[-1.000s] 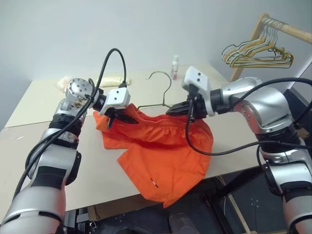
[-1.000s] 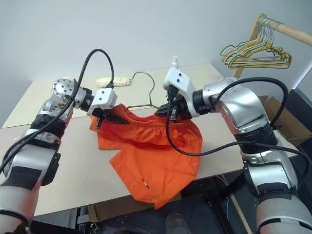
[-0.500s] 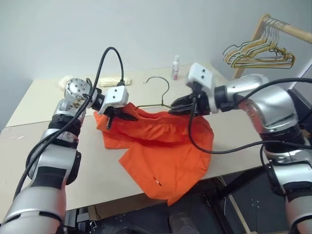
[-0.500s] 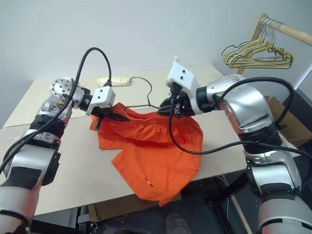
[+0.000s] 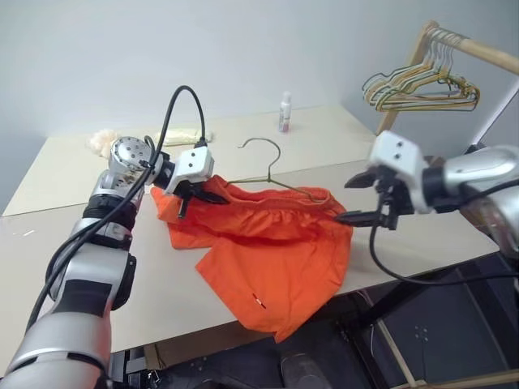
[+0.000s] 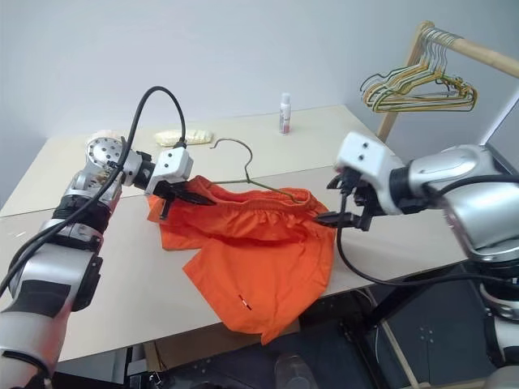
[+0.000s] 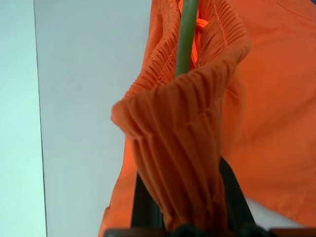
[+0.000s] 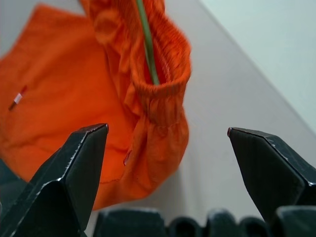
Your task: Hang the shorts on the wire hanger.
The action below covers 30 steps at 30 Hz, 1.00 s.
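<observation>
Hanger (image 5: 272,166) hook pointing away, waistband (image 5: 276,198) crosswise

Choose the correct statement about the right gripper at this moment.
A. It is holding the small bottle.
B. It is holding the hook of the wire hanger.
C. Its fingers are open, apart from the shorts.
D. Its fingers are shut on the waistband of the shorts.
C: the right gripper has its fingers wide apart with nothing between them, and the shorts lie beyond them, untouched.

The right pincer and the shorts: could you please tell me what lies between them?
Nothing: in the right wrist view the open right pincer faces the shorts across bare table, with the wire hanger inside the waistband.
</observation>
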Each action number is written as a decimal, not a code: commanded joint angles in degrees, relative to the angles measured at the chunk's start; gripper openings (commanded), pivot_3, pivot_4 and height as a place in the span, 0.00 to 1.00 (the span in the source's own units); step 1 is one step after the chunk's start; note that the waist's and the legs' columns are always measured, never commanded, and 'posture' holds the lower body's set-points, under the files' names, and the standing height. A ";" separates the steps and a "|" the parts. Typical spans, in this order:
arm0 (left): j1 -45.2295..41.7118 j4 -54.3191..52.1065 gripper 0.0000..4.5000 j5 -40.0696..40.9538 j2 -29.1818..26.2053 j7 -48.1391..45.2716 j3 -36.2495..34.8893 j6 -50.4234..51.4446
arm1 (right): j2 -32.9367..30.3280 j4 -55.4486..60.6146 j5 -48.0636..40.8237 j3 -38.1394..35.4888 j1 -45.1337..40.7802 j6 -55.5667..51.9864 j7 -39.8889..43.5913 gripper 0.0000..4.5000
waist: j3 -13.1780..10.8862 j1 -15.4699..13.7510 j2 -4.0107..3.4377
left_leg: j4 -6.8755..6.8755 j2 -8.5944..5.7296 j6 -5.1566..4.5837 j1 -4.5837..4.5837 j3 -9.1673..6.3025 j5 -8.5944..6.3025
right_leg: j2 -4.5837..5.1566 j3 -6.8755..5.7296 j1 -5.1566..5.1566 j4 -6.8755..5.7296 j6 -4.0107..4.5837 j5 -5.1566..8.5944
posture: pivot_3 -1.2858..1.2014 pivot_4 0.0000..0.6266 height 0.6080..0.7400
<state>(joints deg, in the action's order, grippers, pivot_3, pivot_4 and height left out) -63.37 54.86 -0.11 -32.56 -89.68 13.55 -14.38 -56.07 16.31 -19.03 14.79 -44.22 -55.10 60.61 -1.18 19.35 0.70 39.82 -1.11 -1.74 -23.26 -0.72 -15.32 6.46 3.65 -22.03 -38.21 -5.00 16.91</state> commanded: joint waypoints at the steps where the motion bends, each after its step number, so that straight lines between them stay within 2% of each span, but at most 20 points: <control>1: -1.68 -1.04 0.00 0.62 -0.12 0.18 -1.59 0.06 | 2.93 -2.65 2.73 2.40 -4.00 0.75 -1.68 0.92 | -0.01 0.12 -0.01 | -0.01 -0.02 0.00 -0.01 0.00 0.00 | 0.01 0.01 -0.01 -0.01 0.00 0.00 | 0.40 0.00 1.00; 3: -1.57 -1.29 0.00 0.65 -0.16 -0.05 -1.59 -0.04 | 4.81 -3.94 3.45 4.33 -6.05 0.93 -0.92 0.83 | -0.02 0.29 -0.03 | 0.00 -0.03 0.00 -0.07 0.00 0.00 | 0.01 0.02 -0.07 -0.02 0.00 0.00 | 0.40 0.00 1.00; 9: -0.92 -2.59 0.00 1.14 -0.22 -0.41 -1.99 0.21 | 6.32 -5.82 4.97 7.37 -8.29 2.48 1.77 0.34 | -0.02 -0.23 -0.02 | 0.04 -0.07 0.00 -0.07 -0.09 0.00 | 0.02 -0.01 -0.02 -0.06 0.00 0.00 | 0.41 0.00 1.00; 13: -0.20 -3.42 0.00 1.89 0.07 -0.50 -2.71 -0.31 | 6.72 -5.91 4.78 7.29 -8.14 2.50 3.00 0.06 | -0.02 -0.31 -0.02 | 0.03 -0.08 0.00 -0.07 -0.09 0.00 | 0.02 -0.01 -0.04 -0.07 0.00 0.00 | 0.41 0.00 1.00; 14: 0.07 -3.73 0.00 2.26 0.22 -0.66 -3.03 -0.79 | 6.62 -5.64 4.49 6.97 -7.85 2.33 3.23 0.02 | -0.02 -0.30 -0.03 | 0.03 -0.08 0.00 -0.08 -0.09 0.00 | 0.02 -0.01 -0.06 -0.08 0.00 0.00 | 0.41 0.00 1.00; 15: 0.30 -4.02 0.00 2.69 0.47 -0.49 -3.49 -0.79 | 6.67 -5.42 4.04 6.38 -7.48 1.59 3.07 0.02 | -0.02 -0.29 -0.03 | 0.03 -0.08 0.00 -0.08 -0.08 0.00 | 0.03 -0.01 -0.05 -0.08 0.00 0.00 | 0.41 0.00 1.00; 18: 0.50 -5.23 0.16 5.28 1.08 -2.42 -4.90 1.29 | 5.81 -3.87 2.26 4.24 -5.52 -0.30 3.13 0.02 | -0.02 -0.33 -0.02 | 0.04 -0.07 0.00 -0.06 -0.08 0.00 | 0.03 0.00 -0.04 -0.10 0.00 0.00 | 0.41 0.00 1.00; 24: 1.36 -10.30 0.57 10.52 2.07 -1.08 -8.96 7.48 | 2.98 4.26 -4.52 -8.16 7.08 -10.57 -0.71 0.02 | -0.02 -1.39 -0.02 | 0.06 -0.14 -0.01 -0.17 -0.19 -0.01 | 0.08 -0.03 -0.04 -0.13 0.00 0.00 | 0.40 0.00 1.00; 26: 2.49 -12.97 0.71 11.52 2.61 2.27 -10.58 7.85 | 2.68 7.33 -6.10 -13.82 12.59 -14.66 -3.43 0.02 | -0.01 -1.53 -0.02 | 0.08 -0.13 -0.01 -0.16 -0.22 -0.01 | 0.08 -0.03 -0.01 -0.13 0.00 0.00 | 0.40 0.00 1.00; 30: 4.12 -18.86 0.99 14.74 6.82 16.27 -16.16 12.87 | 4.57 14.77 -9.40 -28.27 24.06 -24.13 -8.18 0.02 | -0.01 -1.87 -0.02 | 0.07 -0.14 -0.01 -0.14 -0.28 -0.01 | 0.11 0.03 0.07 -0.08 0.00 0.00 | 0.39 0.00 1.00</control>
<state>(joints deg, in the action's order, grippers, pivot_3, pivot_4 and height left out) -58.70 39.36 11.96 -26.36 -78.33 -0.11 -3.40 -51.89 26.66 -26.50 -6.52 -20.86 -76.02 54.05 -1.19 17.48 0.68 39.89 -1.24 -1.75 -23.38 -1.00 -15.32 6.56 3.69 -21.93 -38.26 -5.00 16.91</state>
